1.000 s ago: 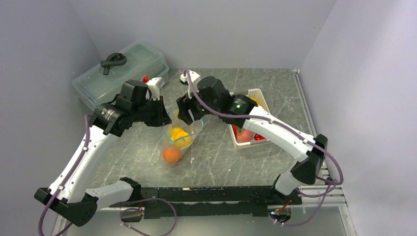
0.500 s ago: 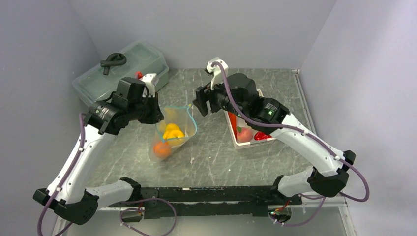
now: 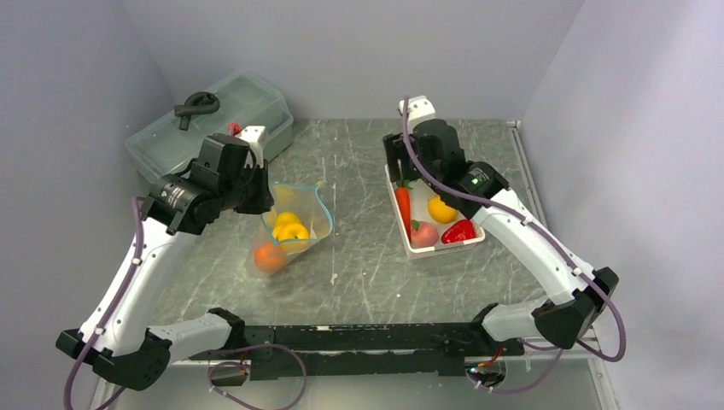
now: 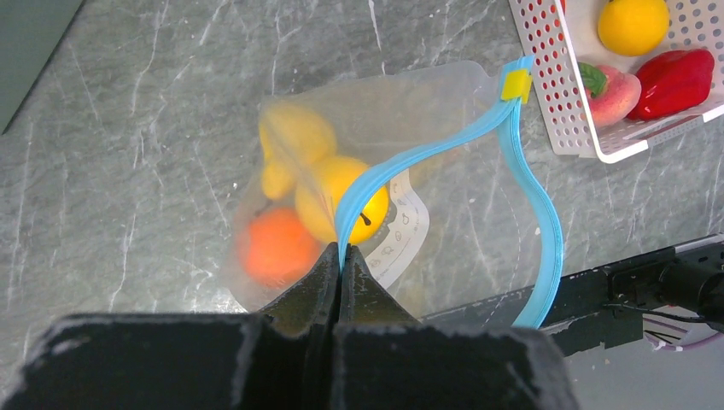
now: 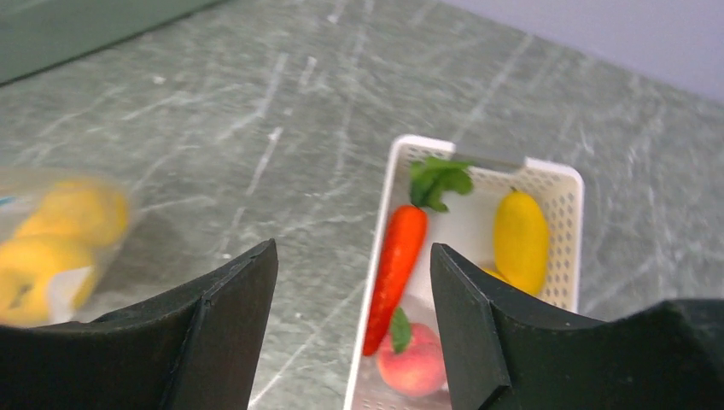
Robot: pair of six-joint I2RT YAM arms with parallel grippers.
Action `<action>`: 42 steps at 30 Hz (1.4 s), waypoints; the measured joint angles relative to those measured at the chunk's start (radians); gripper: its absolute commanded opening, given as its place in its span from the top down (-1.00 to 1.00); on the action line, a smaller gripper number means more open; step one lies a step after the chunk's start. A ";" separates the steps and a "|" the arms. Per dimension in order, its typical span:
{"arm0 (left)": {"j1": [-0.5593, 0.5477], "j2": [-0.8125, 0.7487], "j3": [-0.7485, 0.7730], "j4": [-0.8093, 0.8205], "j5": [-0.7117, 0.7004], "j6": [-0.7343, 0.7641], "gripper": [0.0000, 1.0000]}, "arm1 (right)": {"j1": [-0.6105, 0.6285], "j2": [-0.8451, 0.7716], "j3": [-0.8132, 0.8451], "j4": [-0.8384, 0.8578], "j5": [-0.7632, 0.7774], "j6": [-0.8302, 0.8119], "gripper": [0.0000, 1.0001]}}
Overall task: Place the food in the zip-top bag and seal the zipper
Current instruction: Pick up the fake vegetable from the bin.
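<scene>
The clear zip-top bag (image 3: 290,235) lies open on the table with an orange (image 3: 269,256) and yellow fruits (image 3: 290,227) inside. My left gripper (image 4: 341,253) is shut on the teal-blue zipper (image 4: 444,147) at the bag's mouth edge and holds it up. A yellow slider (image 4: 515,84) sits at the far end. My right gripper (image 5: 354,282) is open and empty above the white basket's (image 3: 471,243) far end. A carrot (image 5: 394,273), peach (image 5: 411,367) and yellow fruit (image 5: 521,241) lie in the basket, with a red pepper (image 3: 458,231).
A large translucent lidded box (image 3: 213,120) with a dark handle stands at the back left. Grey walls close in the table on three sides. A black rail (image 3: 359,337) runs along the near edge.
My right gripper has left the bag's mouth and swung right and back to above the basket, empty. My left gripper has shifted the bag slightly left, still holding the zipper.
</scene>
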 measured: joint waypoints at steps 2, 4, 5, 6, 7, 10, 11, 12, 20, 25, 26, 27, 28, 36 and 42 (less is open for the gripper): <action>0.000 0.000 0.000 0.000 0.000 0.001 1.00 | -0.061 -0.005 -0.034 -0.001 -0.004 0.015 -0.30; 0.000 0.000 0.000 0.000 0.000 0.001 1.00 | -0.114 -0.004 -0.059 -0.003 -0.008 0.032 -0.25; 0.000 0.000 0.000 0.000 0.000 0.001 1.00 | -0.134 -0.003 -0.068 -0.003 -0.014 0.041 -0.24; 0.000 0.000 0.000 0.000 0.000 0.001 1.00 | -0.154 0.000 -0.080 -0.003 -0.021 0.051 -0.23; 0.000 0.000 0.000 0.000 0.000 0.001 1.00 | -0.168 0.003 -0.089 -0.002 -0.030 0.059 -0.23; 0.000 0.000 -0.002 0.002 0.005 0.001 1.00 | -0.208 0.023 -0.116 0.003 -0.059 0.088 -0.21; 0.000 0.000 -0.004 0.002 0.008 0.001 1.00 | -0.220 0.032 -0.128 0.008 -0.071 0.098 -0.19; 0.000 0.000 -0.007 0.004 0.011 0.001 1.00 | -0.234 0.043 -0.140 0.012 -0.085 0.108 -0.16; 0.000 0.000 -0.028 0.007 0.035 0.001 1.00 | -0.341 0.173 -0.195 0.050 -0.200 0.185 -0.02; 0.000 -0.003 -0.031 0.007 0.036 0.000 1.00 | -0.370 0.253 -0.195 0.078 -0.254 0.214 -0.01; 0.000 -0.006 -0.033 0.008 0.036 0.000 1.00 | -0.372 0.269 -0.195 0.083 -0.263 0.219 -0.01; 0.000 -0.008 -0.034 0.007 0.036 0.000 1.00 | -0.375 0.286 -0.194 0.085 -0.269 0.222 -0.01; 0.000 -0.010 -0.036 0.007 0.035 0.000 1.00 | -0.377 0.305 -0.192 0.086 -0.274 0.225 0.00; 0.000 -0.027 -0.043 0.006 0.036 0.000 1.00 | -0.386 0.403 -0.185 0.098 -0.317 0.240 -0.01; 0.000 -0.030 -0.045 0.006 0.036 -0.001 1.00 | -0.389 0.428 -0.185 0.112 -0.340 0.244 0.00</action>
